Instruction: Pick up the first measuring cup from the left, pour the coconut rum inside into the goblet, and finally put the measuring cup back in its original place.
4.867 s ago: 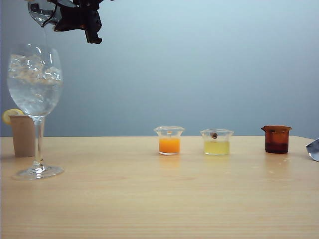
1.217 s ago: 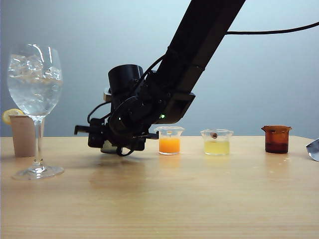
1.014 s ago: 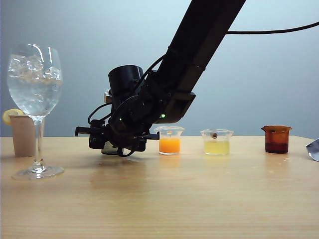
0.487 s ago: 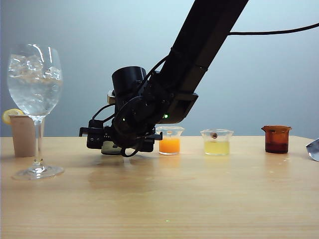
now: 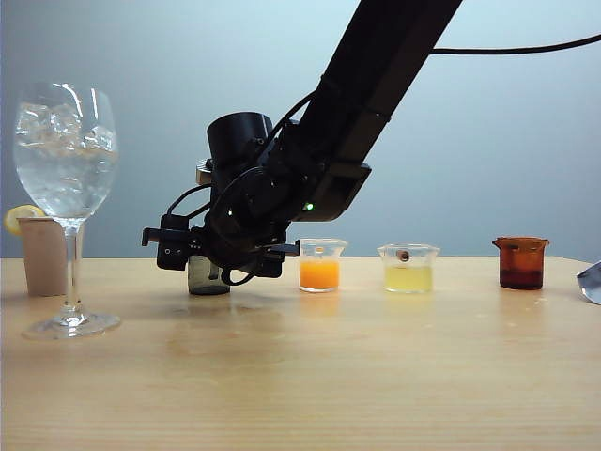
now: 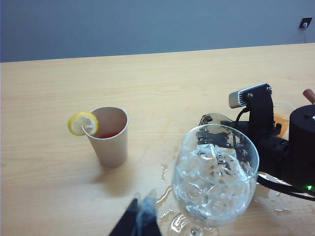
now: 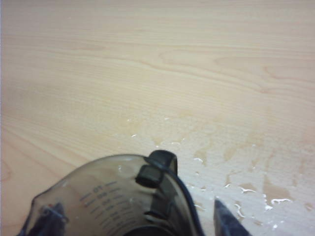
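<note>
Now the cup [image 5: 208, 275] stands upright on the table [image 5: 310, 376] at centre left of the exterior view, just left of the orange cup [image 5: 319, 265] and well right of the goblet [image 5: 66, 197]. The right gripper [image 5: 202, 254] hangs low around its top; its jaws look spread and off the cup, though the arm's bulk hides the contact, so I judge it released. The left gripper [image 6: 140, 221], at the lower edge of its wrist view beside the goblet, is pressed together on nothing. The cup looks light, stiff and thin-walled, probably slick where wet; its handle [image 7: 156, 172] is the sound hold. Spilled drops [image 7: 231, 167] wet the wood around it. Open room lies toward the front edge; the orange cup crowds the right
</note>
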You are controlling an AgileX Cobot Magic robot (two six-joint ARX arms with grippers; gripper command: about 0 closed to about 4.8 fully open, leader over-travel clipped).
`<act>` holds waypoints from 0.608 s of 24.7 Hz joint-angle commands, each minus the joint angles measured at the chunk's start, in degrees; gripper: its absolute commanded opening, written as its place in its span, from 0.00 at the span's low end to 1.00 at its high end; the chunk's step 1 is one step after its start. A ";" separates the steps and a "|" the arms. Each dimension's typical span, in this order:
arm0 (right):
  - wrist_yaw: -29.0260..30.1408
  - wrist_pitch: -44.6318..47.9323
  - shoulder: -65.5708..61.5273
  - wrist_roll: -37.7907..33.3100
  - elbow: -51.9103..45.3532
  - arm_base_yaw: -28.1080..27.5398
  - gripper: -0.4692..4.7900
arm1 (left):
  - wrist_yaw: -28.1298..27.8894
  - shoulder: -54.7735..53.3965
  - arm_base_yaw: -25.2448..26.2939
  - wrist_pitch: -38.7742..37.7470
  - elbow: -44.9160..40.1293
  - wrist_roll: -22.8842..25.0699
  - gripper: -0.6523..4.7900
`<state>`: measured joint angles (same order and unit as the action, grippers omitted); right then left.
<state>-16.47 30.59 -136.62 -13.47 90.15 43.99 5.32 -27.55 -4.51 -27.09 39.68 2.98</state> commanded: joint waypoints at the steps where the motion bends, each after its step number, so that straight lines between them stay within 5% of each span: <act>1: 0.15 -0.39 1.07 0.02 0.11 -0.26 0.85 | -0.13 0.07 0.09 0.39 0.17 0.00 0.11; 15: 1.20 -9.18 5.03 -0.02 -0.33 1.49 0.85 | -0.13 0.07 0.09 0.42 0.17 0.00 0.11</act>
<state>-15.27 21.54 -132.55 -13.47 89.95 45.28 5.30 -27.55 -4.51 -27.11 39.68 2.98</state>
